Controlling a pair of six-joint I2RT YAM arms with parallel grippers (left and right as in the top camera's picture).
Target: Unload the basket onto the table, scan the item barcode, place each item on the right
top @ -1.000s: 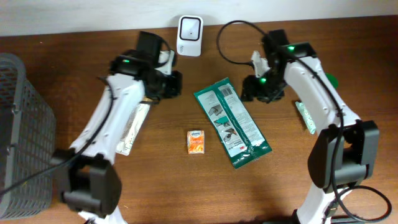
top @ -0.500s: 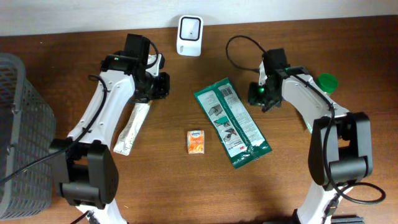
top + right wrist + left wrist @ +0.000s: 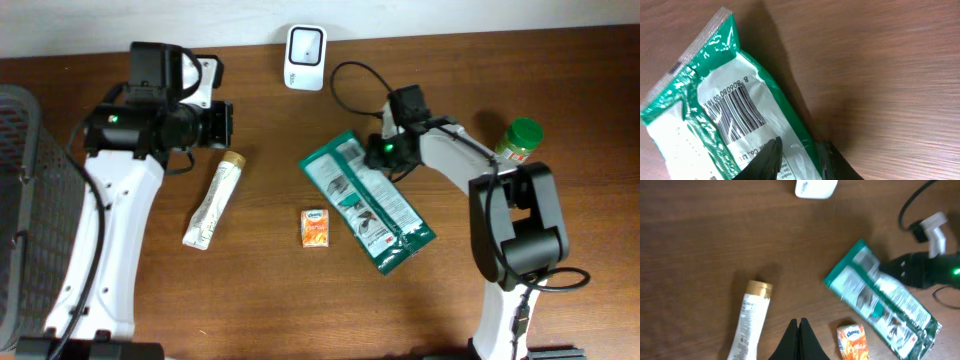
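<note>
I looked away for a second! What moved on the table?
The right tool slid left and touched the green packet at its top edge, nudging it left. The left tool, shut and empty, pulled back left, away from the tube. The tube, orange pack and scanner stayed put.

A long green packet [image 3: 368,205] with a white printed panel lies flat mid-desk, slanting from far left to near right. Its barcode [image 3: 737,112] faces up near the far end, whose edge seems touched by the right tool [image 3: 799,156]. The white scanner [image 3: 305,44] sits at the far edge.
</note>
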